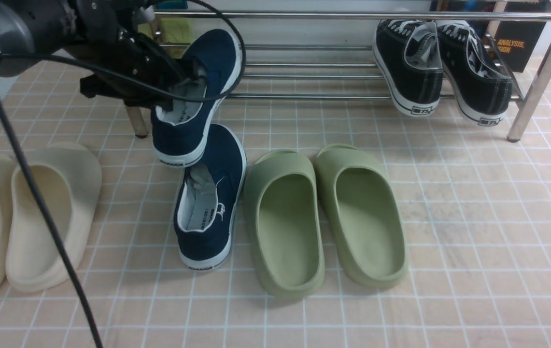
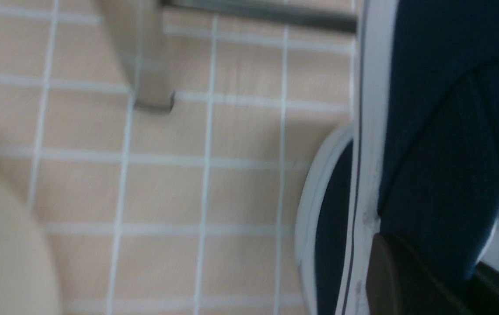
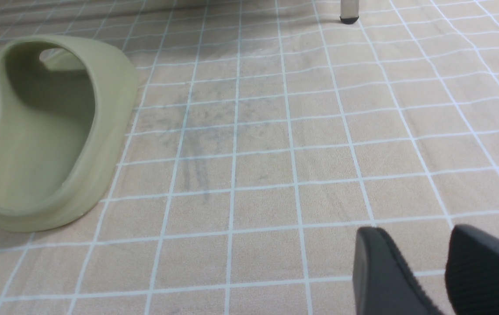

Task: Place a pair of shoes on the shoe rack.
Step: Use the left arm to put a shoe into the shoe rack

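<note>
Transfer step for the first of two shoes, task judged less than half done. Upper left of the front view: left end effector (image 1: 189,79) pinched on the collar of a navy-blue canvas slip-on sneaker with white rubber sole (image 1: 210,67), lifted clear of the tiled counter (image 1: 473,217), toe raised toward the left end of the low chrome-metal shoe rack of round horizontal bars (image 1: 314,96), heel lowest in the frame. Directly below, left of centre: matching second navy sneaker (image 1: 210,212), flat on the counter, ungrasped, toe overlapped in the picture by the raised heel. Left wrist view: held sneaker (image 2: 441,131) filling the right side, dark finger (image 2: 406,280) against it at lower right, rack post (image 2: 144,57) at upper left. Right wrist view: right end effector (image 3: 428,280) at lower right, spread and empty above bare tiles. Black lace-up sneakers (image 1: 415,67) on the rack's right end; green foam slippers (image 1: 285,227) at centre; cream foam slippers (image 1: 48,217) at far left. Judged next: carry forward over the front bar, level the sole across the free bars at left, release, then repeat for the second navy sneaker.
</note>
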Motion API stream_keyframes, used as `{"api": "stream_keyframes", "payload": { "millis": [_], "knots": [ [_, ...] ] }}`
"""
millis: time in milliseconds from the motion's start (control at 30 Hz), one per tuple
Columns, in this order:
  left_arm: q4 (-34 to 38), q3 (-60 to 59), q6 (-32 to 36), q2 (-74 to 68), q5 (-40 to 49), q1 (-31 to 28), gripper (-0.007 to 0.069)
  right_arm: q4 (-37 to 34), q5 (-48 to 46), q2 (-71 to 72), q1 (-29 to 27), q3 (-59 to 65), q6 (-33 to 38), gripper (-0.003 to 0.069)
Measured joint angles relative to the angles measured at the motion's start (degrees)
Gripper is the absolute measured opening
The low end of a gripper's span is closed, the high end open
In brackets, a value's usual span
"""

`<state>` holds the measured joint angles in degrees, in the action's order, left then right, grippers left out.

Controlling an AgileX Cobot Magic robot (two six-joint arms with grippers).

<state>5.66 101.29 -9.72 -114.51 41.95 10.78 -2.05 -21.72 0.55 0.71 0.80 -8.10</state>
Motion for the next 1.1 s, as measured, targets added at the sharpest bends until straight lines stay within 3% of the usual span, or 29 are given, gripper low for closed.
{"api": "stream_keyframes", "payload": {
  "millis": [267,733,933,1100],
  "knots": [
    [0.3,17.0,-0.7,-13.3,-1.1,0.2,0.0036,0.0,0.0,0.0,0.0,0.0,0.0,0.0237],
    [0.5,20.7,-2.6,-16.7,-13.9,0.2,0.0060,0.0,0.0,0.0,0.0,0.0,0.0,0.0237],
    [0.4,20.9,-2.6,-17.1,-15.2,0.2,0.0221,0.0,0.0,0.0,0.0,0.0,0.0,0.0237],
    [0.0,21.2,-2.6,-17.5,-15.0,0.1,0.0309,0.0,0.0,0.0,0.0,0.0,0.0,0.0237]
  ]
}}
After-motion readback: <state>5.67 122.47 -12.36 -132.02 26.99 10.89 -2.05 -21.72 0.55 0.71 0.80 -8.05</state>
